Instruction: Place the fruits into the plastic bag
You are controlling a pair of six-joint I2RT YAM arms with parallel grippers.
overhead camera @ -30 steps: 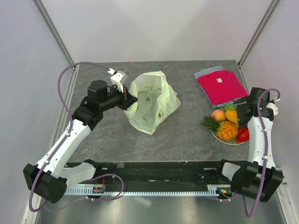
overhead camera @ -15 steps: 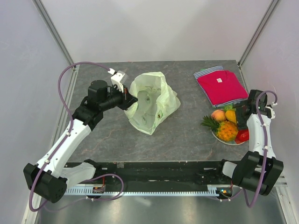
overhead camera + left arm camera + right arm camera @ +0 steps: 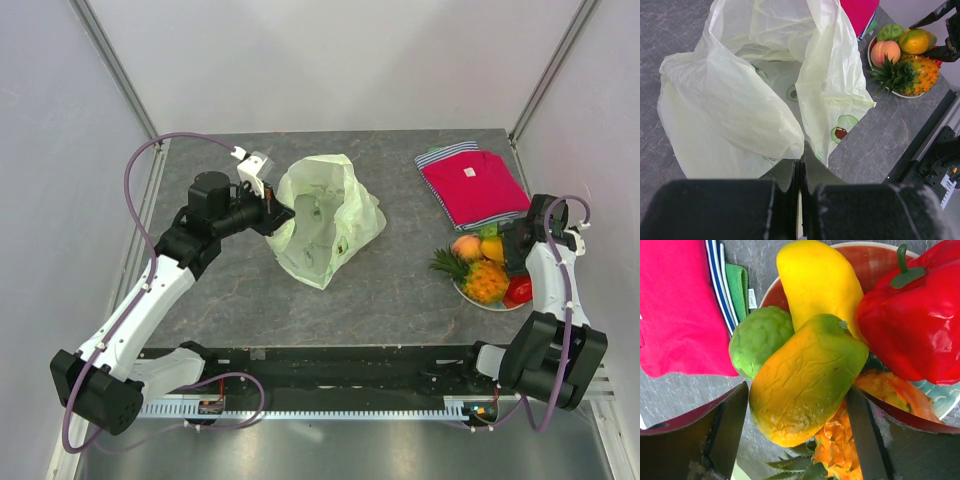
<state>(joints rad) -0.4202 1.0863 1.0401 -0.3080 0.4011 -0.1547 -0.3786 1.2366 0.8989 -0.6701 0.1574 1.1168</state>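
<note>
On plate point(image 3: 875, 260): mango point(image 3: 805, 380) orange-yellow, green-tipped, wrinkled skin.

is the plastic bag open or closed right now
Open: the plastic bag gapes wide, its printed inner wall visible, with the left gripper shut on its rim.

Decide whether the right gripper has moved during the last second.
Yes. Seen from above, the right gripper has come lower, over the fruits on the plate.

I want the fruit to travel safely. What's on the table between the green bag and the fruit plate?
Nothing: the top view shows only bare table between the plastic bag and the plate of fruits.
</note>
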